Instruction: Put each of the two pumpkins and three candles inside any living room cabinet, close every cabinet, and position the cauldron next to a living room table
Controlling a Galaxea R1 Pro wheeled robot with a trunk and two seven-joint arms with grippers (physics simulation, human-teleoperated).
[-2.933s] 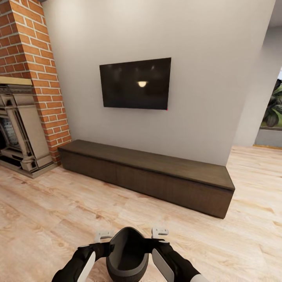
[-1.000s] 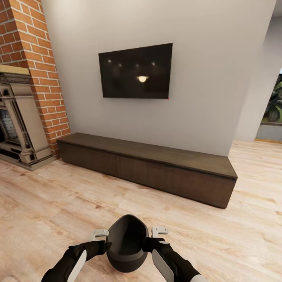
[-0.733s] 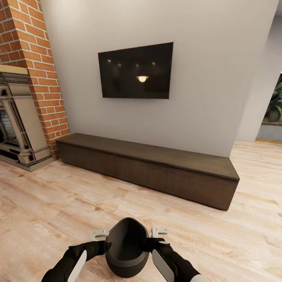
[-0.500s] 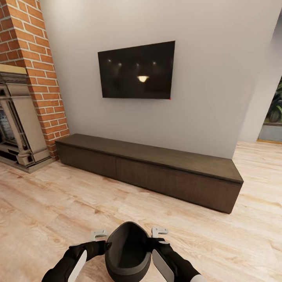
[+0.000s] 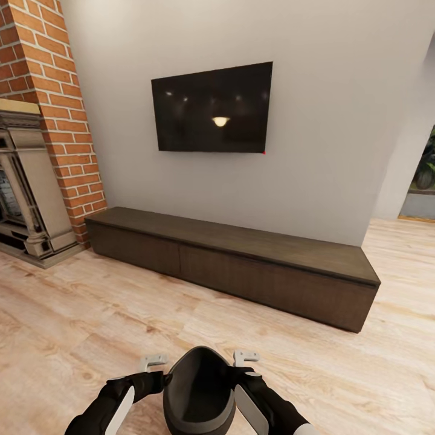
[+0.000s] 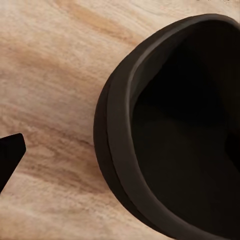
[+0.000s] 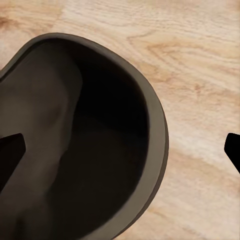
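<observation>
Right now, at the bottom centre of the head view, the dark grey round cauldron (image 5: 199,393) with its hollow black interior sits between the two arms, its mouth tipped toward the camera. The left gripper (image 5: 154,362) is pressed in at the cauldron's left rim and the right gripper (image 5: 246,358) at its right rim, pale fingers poking up on either side. Both grippers look spread wide against the cauldron's flanks rather than pinched on anything; how firmly they bear on it cannot be told. In the left wrist view the cauldron's thick rim (image 6: 125,150) curves past with one dark fingertip (image 6: 10,152) apart from it at the frame's edge. In the right wrist view the cauldron's bowl (image 7: 85,145) sits between two dark fingertips (image 7: 10,150), one at each side edge.

Across the middle of the head view runs the long low dark-brown wood cabinet (image 5: 241,269), all drawer fronts flush and shut, standing against the pale grey wall (image 5: 332,121). Above it hangs a black flat television (image 5: 211,107). At the upper left stands a red brick chimney column (image 5: 54,90) with a stone fireplace surround (image 5: 27,193). Light wood plank floor (image 5: 90,314) spreads beneath the cauldron.
</observation>
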